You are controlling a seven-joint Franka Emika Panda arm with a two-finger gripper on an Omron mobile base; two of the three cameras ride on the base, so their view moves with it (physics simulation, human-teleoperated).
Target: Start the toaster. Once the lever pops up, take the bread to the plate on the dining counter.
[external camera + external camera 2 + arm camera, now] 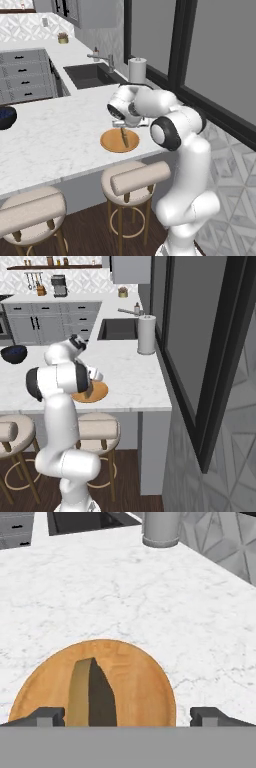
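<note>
The orange-brown plate (pixel 111 143) (pixel 101 391) (pixel 142 679) lies near the front edge of the white marble dining counter (pixel 55 140) (pixel 130 373) (pixel 150 597). On it the tan bread (pixel 123 138) (pixel 89 392) (pixel 82 694) stands on its edge, its darker crust side turned right in the hand view. My gripper (pixel 122 126) (pixel 127 717) hangs just above the slice and is open. Its fingertips (pixel 47 716) stand wide to either side of the bread without touching it. The toaster and its lever are out of view.
A dark blue bowl (pixel 6 117) (pixel 14 353) sits further left on the counter. A paper towel roll (pixel 137 70) (pixel 146 334) (pixel 161 529) stands behind the plate, by the sink (pixel 90 75) (pixel 119 328). Padded stools (pixel 135 180) (pixel 32 210) line the counter's front; dark windows bound the right.
</note>
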